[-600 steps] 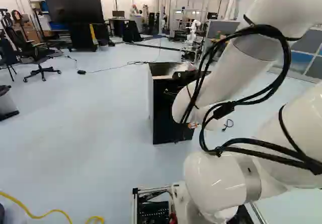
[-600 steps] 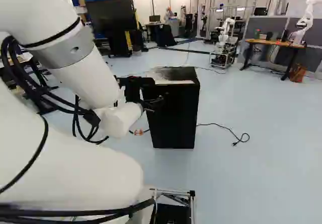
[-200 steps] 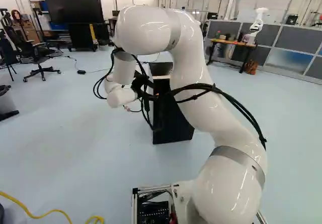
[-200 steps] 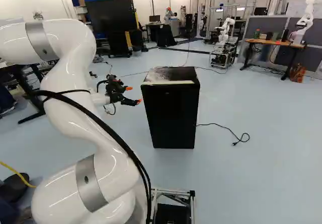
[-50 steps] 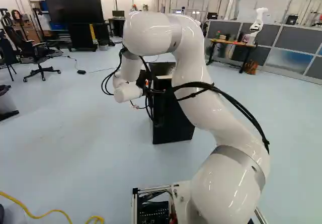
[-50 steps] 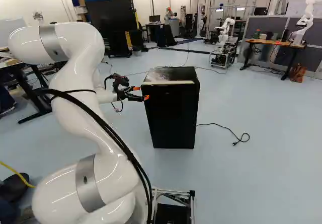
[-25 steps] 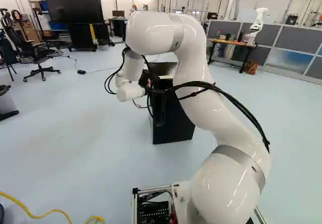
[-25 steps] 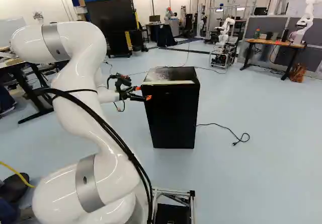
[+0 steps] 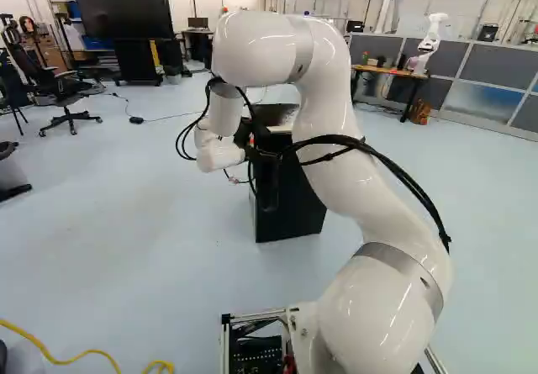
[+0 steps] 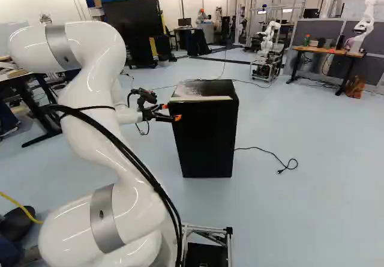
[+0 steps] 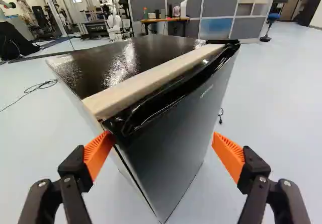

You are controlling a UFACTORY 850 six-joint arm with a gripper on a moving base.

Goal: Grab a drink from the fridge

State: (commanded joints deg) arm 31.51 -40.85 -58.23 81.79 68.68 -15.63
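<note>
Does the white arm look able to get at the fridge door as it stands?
Probably yes: its open gripper is at the door, one orange pad close by the upper corner, and nothing visible blocks it.

Right base view: fridge [image 10: 205, 138] is standing mid-floor, arm [image 10: 90, 123] rising to its left, cord [image 10: 264, 151] lying to its right. Farther off at the right, I am seeing a desk [image 10: 327, 51] bearing another robot [image 10: 365, 24], partition [image 10: 309, 32] running behind. Left base view: screen [image 9: 122, 10] is standing far left, chair [image 9: 60, 97] nearer, bin [image 9: 10, 172] nearer still, at the edge
</note>
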